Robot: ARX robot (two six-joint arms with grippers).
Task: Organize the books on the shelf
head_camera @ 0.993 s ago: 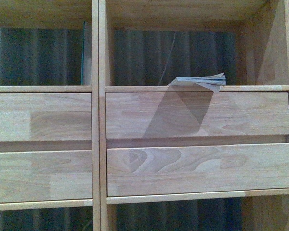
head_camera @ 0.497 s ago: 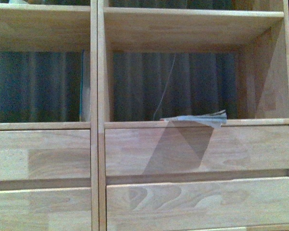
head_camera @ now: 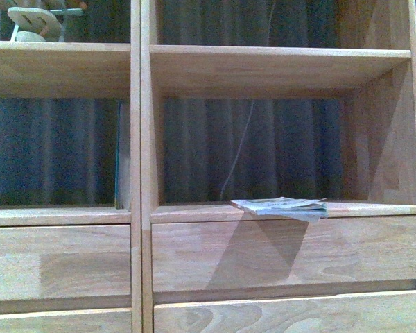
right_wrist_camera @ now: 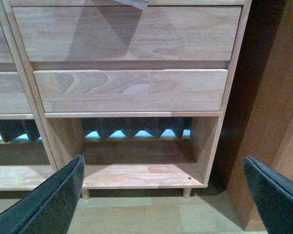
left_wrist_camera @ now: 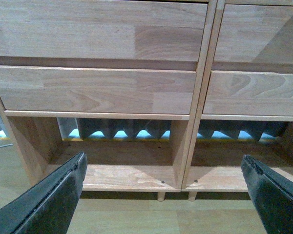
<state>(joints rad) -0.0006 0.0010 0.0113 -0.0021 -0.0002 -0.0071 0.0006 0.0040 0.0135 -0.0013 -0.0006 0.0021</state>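
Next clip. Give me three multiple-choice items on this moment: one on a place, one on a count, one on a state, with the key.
1. Where is the white paperback?
A. lying flat at the front edge of the right compartment
B. on the floor
C. in a gripper

2. How many books show in the front view?
A. one
B. two
C. five

3. How are the grippers?
A. both shut on books
B. one open, one shut
C. both open, empty

Key:
1 A, it lies on the shelf ledge, one corner overhanging.
2 B, that one plus the teal book upright in the left compartment.
3 C, left gripper and right gripper show fingers apart, nothing between.
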